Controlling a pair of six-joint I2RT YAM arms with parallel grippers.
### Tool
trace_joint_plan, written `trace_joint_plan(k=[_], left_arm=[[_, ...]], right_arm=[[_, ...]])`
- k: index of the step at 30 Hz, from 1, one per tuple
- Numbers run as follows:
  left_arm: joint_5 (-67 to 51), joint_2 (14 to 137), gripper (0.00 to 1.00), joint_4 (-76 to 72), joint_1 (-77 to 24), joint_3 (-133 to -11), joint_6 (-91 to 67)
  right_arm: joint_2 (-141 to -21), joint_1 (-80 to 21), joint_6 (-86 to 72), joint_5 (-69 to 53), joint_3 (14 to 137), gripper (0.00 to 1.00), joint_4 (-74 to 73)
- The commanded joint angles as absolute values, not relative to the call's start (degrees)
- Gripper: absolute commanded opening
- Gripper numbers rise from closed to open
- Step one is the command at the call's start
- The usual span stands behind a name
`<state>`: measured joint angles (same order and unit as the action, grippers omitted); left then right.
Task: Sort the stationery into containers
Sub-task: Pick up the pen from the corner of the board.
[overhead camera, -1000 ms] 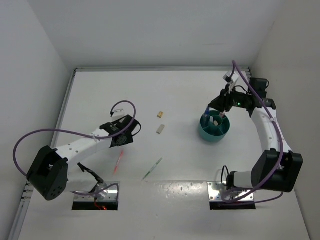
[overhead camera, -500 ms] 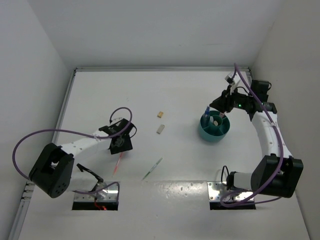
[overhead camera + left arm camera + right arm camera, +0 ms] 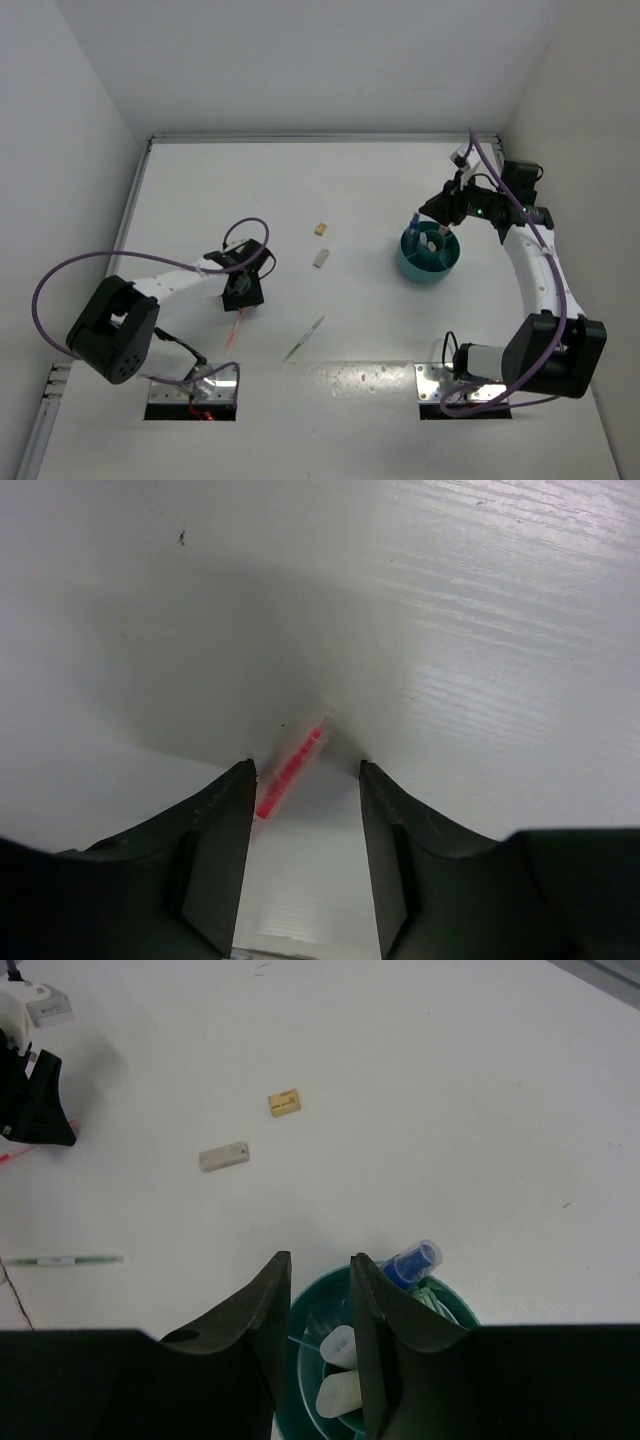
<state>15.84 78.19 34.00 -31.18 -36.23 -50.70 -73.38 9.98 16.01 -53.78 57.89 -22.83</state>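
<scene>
The teal cup point(image 3: 429, 257) stands at the right and holds a blue-clear pen point(image 3: 412, 1260), pale markers point(image 3: 338, 1370) and green items. My right gripper point(image 3: 437, 213) hovers open and empty over the cup's point(image 3: 310, 1310) far rim. A thin pink pen point(image 3: 237, 323) lies at the left. My left gripper point(image 3: 243, 292) is down over its upper end, open, with the pen point(image 3: 289, 770) lying between the fingers close to the left finger point(image 3: 215, 840). A thin green pen point(image 3: 305, 338), a grey eraser point(image 3: 321, 258) and a yellow eraser point(image 3: 320, 230) lie on the table.
White walls enclose the table on three sides. Both arm bases sit on metal plates point(image 3: 192, 392) at the near edge. In the right wrist view the erasers point(image 3: 224, 1156) and green pen point(image 3: 62, 1259) lie left of the cup.
My left gripper has moved toward the near edge and come down over the pink pen's upper end. The right arm has barely moved.
</scene>
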Motion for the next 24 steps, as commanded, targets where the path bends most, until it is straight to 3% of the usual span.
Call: trace_joint_plan(k=[1, 8, 15, 18, 20, 21, 23, 24], left_arm=[[16.0, 80.7, 0.5, 35.9, -31.4, -36.7, -49.9], [16.0, 83.2, 0.22, 35.9, -31.4, -38.2, -49.4], [16.5, 83.8, 0.09, 36.5, -31.4, -42.9, -47.6], [17.8, 84.4, 0.0, 37.7, -31.4, -48.8, -45.7], [19.2, 84.4, 0.0, 37.7, -32.8, -55.7, -43.6], [19.8, 83.6, 0.0, 37.7, -33.9, -58.4, -42.8], [19.8, 83.6, 0.0, 36.4, -38.2, -64.2, -39.5], [18.3, 83.0, 0.0, 35.1, -40.1, -69.2, -38.3]], right_arm=[[-71.9, 10.2, 15.6, -54.1, 57.5, 0.31, -21.0], [-71.4, 10.7, 15.6, -53.5, 56.3, 0.31, -20.5], [-70.8, 10.7, 15.6, -53.5, 56.3, 0.31, -20.5], [-70.8, 10.7, 15.6, -53.5, 56.3, 0.31, -20.5], [-70.8, 10.7, 17.0, -53.0, 55.7, 0.34, -21.1], [-70.3, 10.7, 17.0, -53.0, 55.7, 0.44, -21.1], [-69.7, 10.7, 16.4, -48.9, 54.2, 1.0, -19.9], [-68.7, 10.7, 14.3, -47.2, 53.6, 1.0, -18.6]])
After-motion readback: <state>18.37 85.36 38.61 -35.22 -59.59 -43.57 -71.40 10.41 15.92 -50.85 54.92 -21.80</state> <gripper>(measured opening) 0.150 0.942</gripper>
